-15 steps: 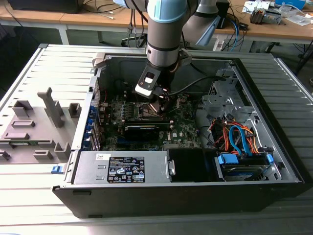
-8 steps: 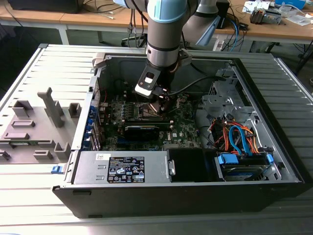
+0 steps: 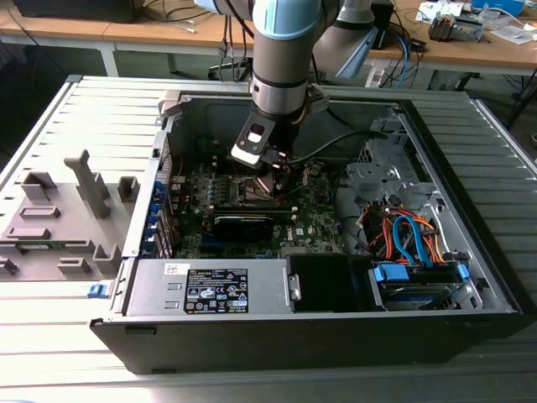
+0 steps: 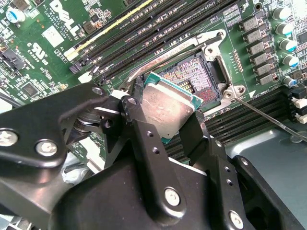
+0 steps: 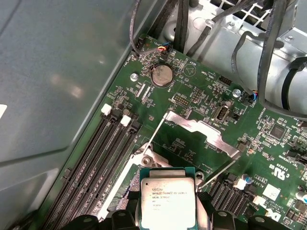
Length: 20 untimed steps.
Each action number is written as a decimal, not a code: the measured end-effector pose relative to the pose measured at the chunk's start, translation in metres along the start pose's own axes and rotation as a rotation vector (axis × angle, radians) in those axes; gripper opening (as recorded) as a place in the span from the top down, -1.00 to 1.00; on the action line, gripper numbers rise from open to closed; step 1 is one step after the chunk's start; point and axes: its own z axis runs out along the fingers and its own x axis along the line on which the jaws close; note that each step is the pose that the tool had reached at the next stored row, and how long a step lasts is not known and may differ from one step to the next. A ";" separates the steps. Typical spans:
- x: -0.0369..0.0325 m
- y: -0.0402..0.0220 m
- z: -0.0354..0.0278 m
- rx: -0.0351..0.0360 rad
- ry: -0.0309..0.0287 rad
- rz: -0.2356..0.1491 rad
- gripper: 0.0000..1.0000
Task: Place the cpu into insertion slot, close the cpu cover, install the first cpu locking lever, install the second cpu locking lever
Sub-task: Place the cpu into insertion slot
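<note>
My gripper (image 4: 165, 115) is shut on the cpu (image 4: 168, 103), a small square chip with a pale metal top, its black fingers (image 4: 132, 112) clamping opposite edges. The cpu hangs slightly tilted just above the insertion slot (image 4: 194, 76), a dark pin-field socket ringed by a silver frame, and covers part of it. In the first wrist view the cpu (image 5: 168, 201) sits in the gripper (image 5: 168, 219), and the cpu cover (image 5: 201, 132) stands swung open beyond the socket. A thin locking lever (image 4: 261, 112) sticks out from a socket corner. In the exterior view the gripper (image 3: 273, 172) reaches down over the green motherboard (image 3: 319, 214).
The board lies inside an open computer case (image 3: 470, 277). Long black memory slots (image 4: 158, 24) run beside the socket. A power supply (image 3: 210, 290), a blue drive bay (image 3: 419, 277) and loose cables (image 3: 403, 235) fill the case. Grey fixtures (image 3: 59, 218) stand at the exterior view's left.
</note>
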 end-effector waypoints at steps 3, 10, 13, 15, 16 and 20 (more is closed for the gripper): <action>0.0000 0.0000 0.0000 0.0000 -0.0001 0.002 -0.09; 0.0000 0.0000 0.0001 -0.0001 -0.0002 0.008 -0.09; 0.0000 0.0000 0.0001 -0.0001 -0.0002 0.009 -0.09; 0.0000 0.0000 0.0001 -0.0001 -0.0003 0.010 -0.09; 0.0000 0.0000 0.0001 -0.0001 -0.0003 0.011 -0.09; 0.0000 0.0000 0.0002 -0.0002 -0.0003 0.014 -0.09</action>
